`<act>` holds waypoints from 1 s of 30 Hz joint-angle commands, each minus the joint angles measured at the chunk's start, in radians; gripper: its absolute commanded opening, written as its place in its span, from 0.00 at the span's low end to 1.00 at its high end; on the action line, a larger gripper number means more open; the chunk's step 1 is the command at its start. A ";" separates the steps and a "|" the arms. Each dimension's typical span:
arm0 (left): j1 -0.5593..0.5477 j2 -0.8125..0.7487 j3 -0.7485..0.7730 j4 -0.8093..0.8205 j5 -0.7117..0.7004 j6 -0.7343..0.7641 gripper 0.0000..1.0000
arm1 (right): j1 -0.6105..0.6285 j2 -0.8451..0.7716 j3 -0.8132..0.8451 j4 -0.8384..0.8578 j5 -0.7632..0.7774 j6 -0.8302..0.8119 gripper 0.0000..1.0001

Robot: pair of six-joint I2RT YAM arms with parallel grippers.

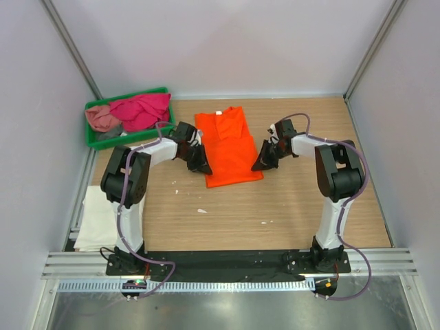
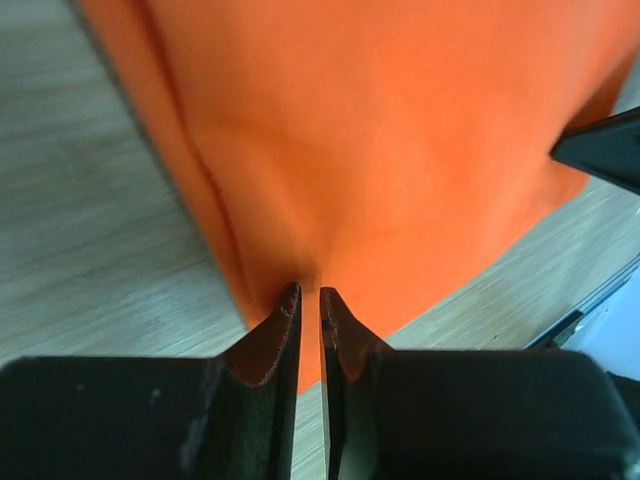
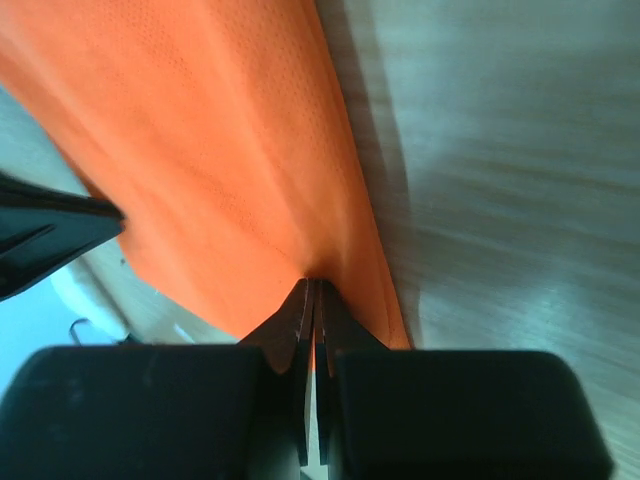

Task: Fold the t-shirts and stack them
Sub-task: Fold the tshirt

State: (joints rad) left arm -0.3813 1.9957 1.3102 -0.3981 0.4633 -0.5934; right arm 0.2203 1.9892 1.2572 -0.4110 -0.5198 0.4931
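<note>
The orange t-shirt [image 1: 227, 146] is lying flat in the middle of the tabletop [image 1: 289, 206], its sleeves tucked in so it is making one long strip. The left claw [image 1: 201, 165] is pinching its left edge near the hem and the right claw [image 1: 261, 162] is clamping the opposite edge, the cloth puckering at both tips. It is looking light, thin and limp, so I am expecting it to sag between the holds; catching every layer near the corners seems wisest. I am counting five shirts: this orange one, a white one [image 1: 96, 220] lying at the near left, and a magenta one [image 1: 141, 110], a dusty pink one [image 1: 102, 118] and a grey one bunched in the green tray [image 1: 127, 96].
</note>
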 commanded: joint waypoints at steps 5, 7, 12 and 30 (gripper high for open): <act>-0.036 -0.110 -0.187 0.039 0.031 0.052 0.11 | 0.004 -0.147 -0.270 0.129 -0.037 0.079 0.05; -0.051 -0.142 -0.264 0.045 0.031 0.060 0.11 | 0.013 -0.217 -0.344 0.171 -0.036 0.125 0.05; -0.067 -0.320 -0.417 0.032 0.061 0.055 0.16 | 0.047 -0.459 -0.565 0.192 -0.034 0.220 0.05; 0.036 -0.197 -0.264 0.226 0.161 -0.062 0.12 | 0.010 -0.143 -0.210 0.283 -0.117 0.127 0.08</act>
State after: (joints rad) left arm -0.3721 1.7370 1.0153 -0.2417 0.6132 -0.6498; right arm 0.2516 1.7786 1.0092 -0.1993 -0.5945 0.6331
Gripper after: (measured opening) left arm 0.128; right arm 0.087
